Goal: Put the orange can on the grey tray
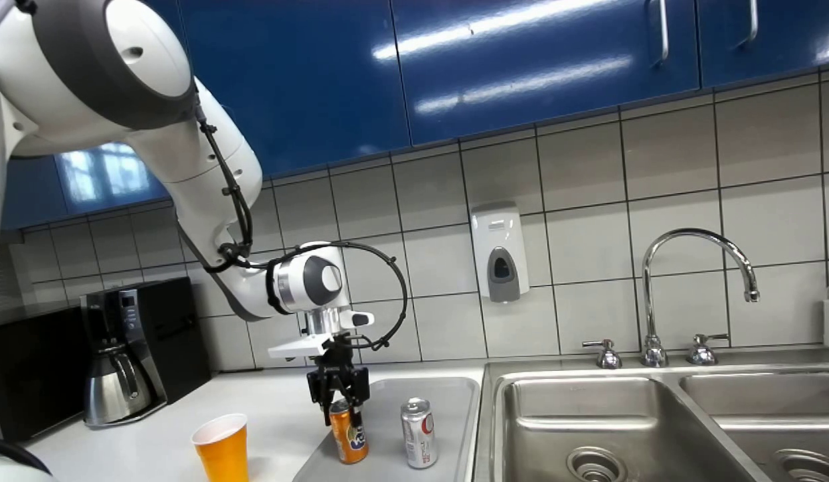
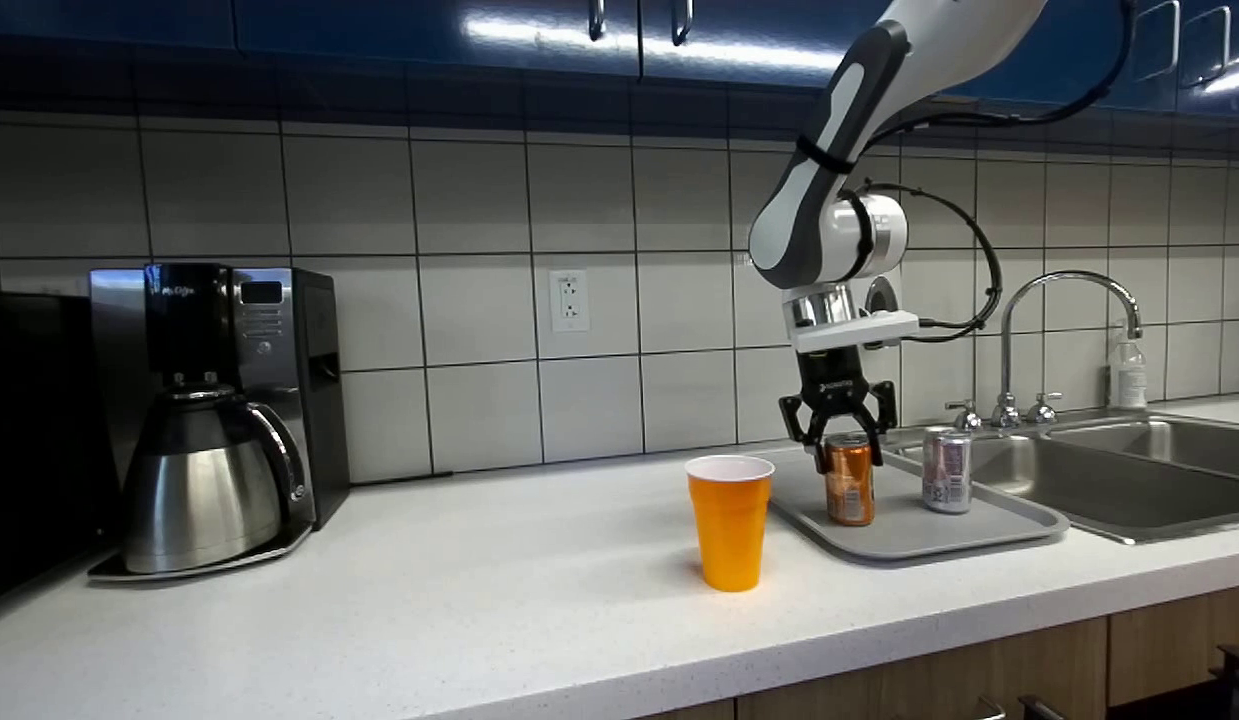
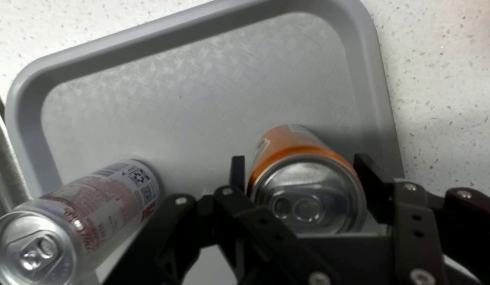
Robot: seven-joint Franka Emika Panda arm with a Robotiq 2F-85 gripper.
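In an exterior view, the orange can (image 1: 349,445) is standing upright on the tray (image 1: 444,389), at the lower centre of the frame, with the silver can (image 1: 421,435) standing near, to its right. The gripper (image 1: 341,420) is straddling the top of the orange can.

In an exterior view, the cup (image 2: 731,525) is occupying the bench (image 2: 429,600) right of the frame's centre; further right, the base of the orange can is apparently resting flat on the tray.

In the wrist view, the fingers (image 3: 237,170) are flanking the upper wall of the orange can; whether they are pinching it or standing a sliver apart cannot be told. The wall is presumably thin metal, smooth and somewhat slippery; if full, the can would be behaving stiffly, if drained, denting readily. Since the contents are not showing, the weight is escaping judgement. Even pressure on the straight wall just below the lid (image 3: 312,186) is seeming the soundest hold; harder squeezing would be risking a dent, uneven opening a topple.
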